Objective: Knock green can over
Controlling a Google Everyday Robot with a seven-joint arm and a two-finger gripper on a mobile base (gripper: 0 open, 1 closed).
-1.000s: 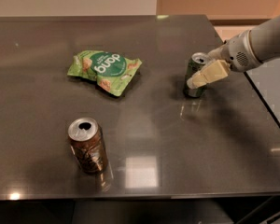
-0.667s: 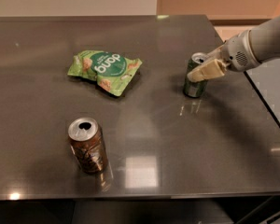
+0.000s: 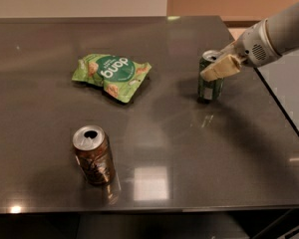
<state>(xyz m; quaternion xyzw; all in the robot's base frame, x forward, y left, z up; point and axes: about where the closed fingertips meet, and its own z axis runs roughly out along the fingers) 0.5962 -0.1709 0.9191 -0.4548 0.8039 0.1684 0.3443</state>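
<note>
Green can (image 3: 207, 86): held by the gripper just above the right half of the dark table (image 3: 189, 158), toward 2 o'clock from the table's middle. Long axis is running vertical, silver top pointing up; any lean is too slight to call. Pale markings are showing on the side facing the camera, not legible.

Gripper (image 3: 219, 67): lying across the can's upper right side, its pale tip covering the rim and shoulder there. It is reaching in from 2 to 3 o'clock. The gripper is almost closed, with the can in its grip. The grey arm (image 3: 274, 34) is running off the right edge and is cut off there.

Against the frames from a second ago: the can has risen slightly and is still upright. The gripper's tip is now sitting higher on the can, leaving more of the lower body showing.

Green snack bag (image 3: 112, 73): lying flat at 9 o'clock from the can, well apart. Brown can (image 3: 93, 156): standing upright at 7 o'clock, well apart, near the front edge.
</note>
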